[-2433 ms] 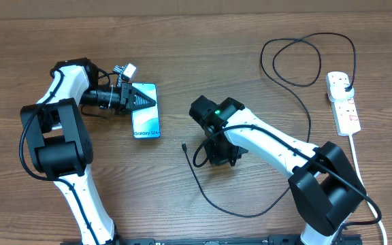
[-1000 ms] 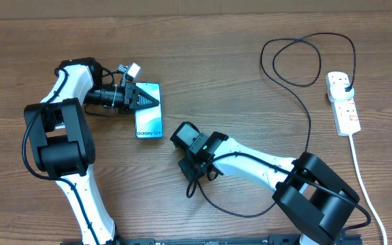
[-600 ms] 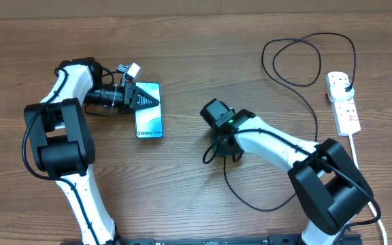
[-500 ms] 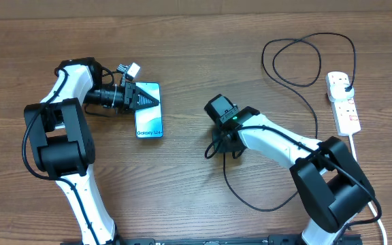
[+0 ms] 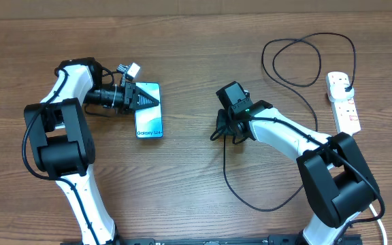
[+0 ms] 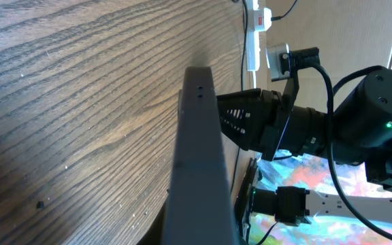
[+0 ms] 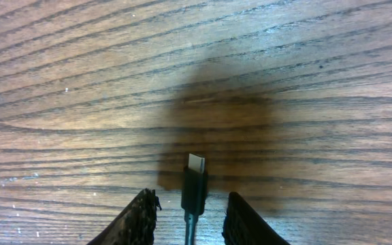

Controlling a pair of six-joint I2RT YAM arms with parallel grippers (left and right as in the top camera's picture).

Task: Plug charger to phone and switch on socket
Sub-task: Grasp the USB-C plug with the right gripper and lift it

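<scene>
The phone (image 5: 149, 117) is held above the table at the left, screen lit, "Galaxy S24" text at its near end. My left gripper (image 5: 139, 99) is shut on its far end; the left wrist view shows the phone edge-on (image 6: 197, 150). The charger (image 5: 226, 178) is a thin black cable that loops across the table to a black plug in the socket (image 5: 346, 112), a white power strip at the right. My right gripper (image 5: 218, 132) is closing on the cable just behind its connector tip (image 7: 195, 178), which sticks out between the fingers (image 7: 192, 207) just above the wood.
The charger's slack forms a loop near the front (image 5: 257, 204) and another at the back right (image 5: 305, 61). The power strip's thick white cord (image 5: 361, 177) runs toward the front right. The right arm (image 6: 305, 129) and the power strip (image 6: 252, 34) show in the left wrist view.
My right gripper has moved from the lower left, near the phone's bottom, up and to the right, and the charger's end moved with it. The left arm and phone have not moved.
</scene>
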